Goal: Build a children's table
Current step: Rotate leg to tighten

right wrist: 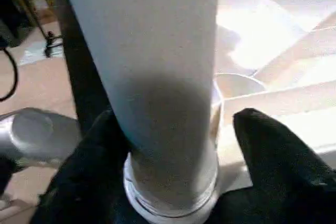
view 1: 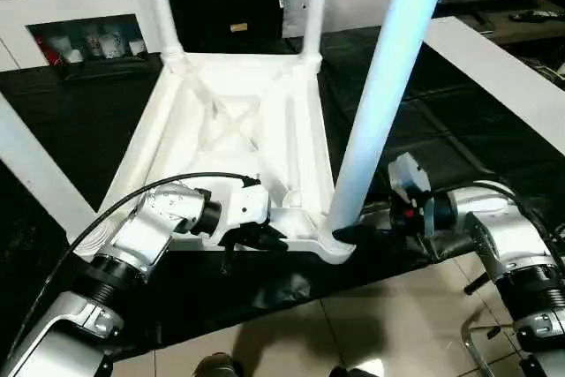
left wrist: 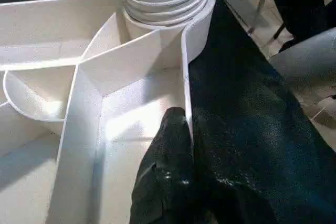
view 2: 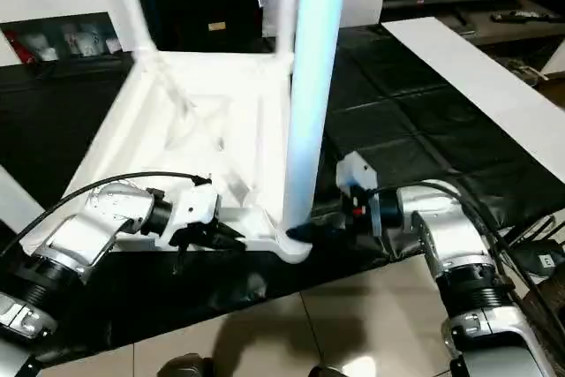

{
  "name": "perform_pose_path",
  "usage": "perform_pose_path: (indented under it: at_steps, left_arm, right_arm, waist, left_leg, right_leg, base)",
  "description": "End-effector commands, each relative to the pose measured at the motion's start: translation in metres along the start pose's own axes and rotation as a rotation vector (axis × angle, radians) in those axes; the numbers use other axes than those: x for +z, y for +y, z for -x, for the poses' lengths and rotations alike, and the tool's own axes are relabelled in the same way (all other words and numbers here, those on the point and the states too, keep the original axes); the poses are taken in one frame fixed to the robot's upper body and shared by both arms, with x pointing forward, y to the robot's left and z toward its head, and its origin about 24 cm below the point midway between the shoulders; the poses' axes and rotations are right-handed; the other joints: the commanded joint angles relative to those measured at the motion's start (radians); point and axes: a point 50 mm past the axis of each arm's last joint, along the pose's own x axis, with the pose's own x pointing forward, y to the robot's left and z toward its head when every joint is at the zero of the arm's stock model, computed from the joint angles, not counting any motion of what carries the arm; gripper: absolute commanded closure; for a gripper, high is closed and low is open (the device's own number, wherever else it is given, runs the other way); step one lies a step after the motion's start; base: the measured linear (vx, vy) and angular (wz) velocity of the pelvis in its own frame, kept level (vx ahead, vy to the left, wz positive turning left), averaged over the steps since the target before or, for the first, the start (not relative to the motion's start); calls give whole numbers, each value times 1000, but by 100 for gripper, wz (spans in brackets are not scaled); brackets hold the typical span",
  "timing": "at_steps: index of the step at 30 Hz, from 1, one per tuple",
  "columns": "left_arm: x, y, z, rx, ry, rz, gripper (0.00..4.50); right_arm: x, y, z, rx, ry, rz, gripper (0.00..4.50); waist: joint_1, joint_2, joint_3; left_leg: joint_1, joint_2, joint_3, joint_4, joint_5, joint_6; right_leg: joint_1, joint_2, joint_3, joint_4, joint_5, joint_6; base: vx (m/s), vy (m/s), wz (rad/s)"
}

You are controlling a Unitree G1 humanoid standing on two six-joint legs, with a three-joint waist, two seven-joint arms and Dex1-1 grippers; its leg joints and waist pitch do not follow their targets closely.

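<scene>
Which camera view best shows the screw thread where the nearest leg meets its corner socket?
The left wrist view: the thread sits lit above the socket. The right wrist view shows it low between the right gripper fingers. Both eye views show the leg, thread too small.

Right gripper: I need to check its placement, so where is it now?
The right gripper is at the near right corner of the upturned table top, its fingers either side of the base of the leg standing in that corner socket.

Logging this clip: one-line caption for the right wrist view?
Right gripper straddles the base of a white leg seated in the upturned table's corner socket.
</scene>
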Motion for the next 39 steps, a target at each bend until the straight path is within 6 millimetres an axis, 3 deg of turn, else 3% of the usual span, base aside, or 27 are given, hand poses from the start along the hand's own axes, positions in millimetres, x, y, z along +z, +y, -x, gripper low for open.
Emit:
perform_pose_path:
  at_steps: [1,12,19,20,23,24,27,29,30,31,32,33,34,35,36,37,38,39]
  left_arm:
    - [13,-1,-6,-60,-22,-79,450]
    - [9,-2,-4,-61,-4,-77,450]
    - [8,0,-5,25,-13,-22,450]
    - [8,0,-5,25,-13,-22,450]
    - [9,2,-8,109,-23,29,450]
    - [11,0,-12,134,-32,54,450]
    - [15,-3,-18,182,-44,84,450]
    - [17,-4,-21,197,-51,94,450]
    - [26,-5,-33,260,-79,141,450]
    - [31,-5,-39,291,-92,160,450]
    - [31,-5,-39,291,-92,160,450]
    - [43,1,-50,383,-124,195,450]
    - [47,4,-54,420,-135,206,450]
    - [52,11,-57,492,-145,222,450]
    - [55,15,-60,527,-147,226,450]
    - [59,19,-63,569,-143,222,450]
    - [59,19,-63,569,-143,222,450]
    - [60,21,-63,576,-141,219,450]
  right_arm:
    - [3,-2,2,14,12,9,153]
    - [0,2,-4,69,8,-17,243]
    - [-1,3,-10,22,-23,-43,254]
    - [-1,3,-10,22,-23,-43,254]
    - [-4,0,-19,-65,-15,-87,254]
    - [-4,-2,-25,-121,-28,-103,254]
    - [-4,-6,-37,-217,-38,-127,255]
    - [-4,-7,-42,-256,-38,-138,255]
    - [-2,-16,-56,-411,-60,-202,255]
    - [0,-20,-62,-472,-72,-225,255]
    - [0,-20,-62,-472,-72,-225,255]
    - [4,-29,-73,-603,-104,-284,255]
    - [6,-32,-77,-647,-110,-304,255]
    - [7,-37,-82,-700,-118,-345,255]
    - [8,-40,-86,-725,-124,-366,255]
    - [10,-42,-93,-731,-145,-372,255]
    - [10,-42,-93,-731,-145,-372,255]
    - [12,-42,-94,-729,-162,-368,255]
  waist:
    - [-4,-17,-80]
    - [-1,-22,-84]
    - [-3,-22,-84]
    - [-4,-17,-79]
    - [-10,-19,-76]
    - [-15,-19,-73]
    - [-32,-20,-65]
    - [-55,-21,-60]
    - [-73,-15,-56]
    - [-82,-15,-52]
    - [-99,-10,-53]
    - [-107,-1,-52]
    - [-129,7,-49]
    - [-137,25,-42]
    - [-113,36,-43]
    - [-97,16,-32]
    - [-104,-16,-29]
    - [-106,-71,-12]
  left_leg:
    - [19,26,2,-72,-278,47]
    - [15,25,1,-68,-258,47]
    - [15,25,1,-67,-264,44]
    - [15,25,0,-70,-275,40]
    - [16,23,-1,-72,-299,30]
    - [20,21,-4,-72,-323,16]
    - [16,14,-10,-74,-367,-1]
    - [17,8,-16,-72,-410,-12]
    - [20,9,-19,-73,-435,-23]
    - [22,5,-21,-71,-455,-23]
    - [28,4,-28,-67,-492,-26]
    - [28,7,-33,-68,-520,-25]
    - [24,23,-46,-82,-589,-27]
    - [12,54,-64,-120,-715,-30]
    - [-22,96,-72,-186,-829,-40]
    - [1,88,-35,-211,-877,-31]
    - [28,54,-18,-171,-831,-27]
    - [200,-77,15,141,-460,-29]
  right_leg:
    - [53,-41,44,-64,-374,-186]
    - [54,-40,44,-60,-381,-176]
    - [54,-39,44,-59,-381,-178]
    - [53,-38,44,-62,-389,-177]
    - [53,-38,43,-67,-438,-158]
    - [49,-40,40,-73,-507,-135]
    - [50,-40,31,-89,-612,-85]
    - [47,-40,17,-107,-699,-37]
    - [45,-37,12,-110,-712,-32]
    - [42,-35,1,-122,-740,-19]
    - [47,-34,-20,-136,-763,1]
    - [54,-34,-33,-140,-759,9]
    - [70,-28,-55,-144,-703,11]
    - [102,-19,-58,-92,-588,-7]
    - [139,-12,-6,67,-312,-62]
    - [109,2,24,93,-289,-74]
    - [80,9,34,28,-487,-48]
    - [-136,-45,-33,-258,-1171,76]
  base:
    - [0,0,0]
    - [0,0,0]
    - [0,0,0]
    - [0,0,0]
    - [0,0,0]
    - [0,0,0]
    - [0,0,0]
    - [0,0,0]
    - [0,0,0]
    - [0,0,0]
    - [-38,34,-18]
    - [-38,34,-18]
    - [-40,42,-18]
    - [-87,29,-14]
    - [-87,29,-14]
    - [-89,1,1]
    - [37,-61,16]
    - [37,-61,16]
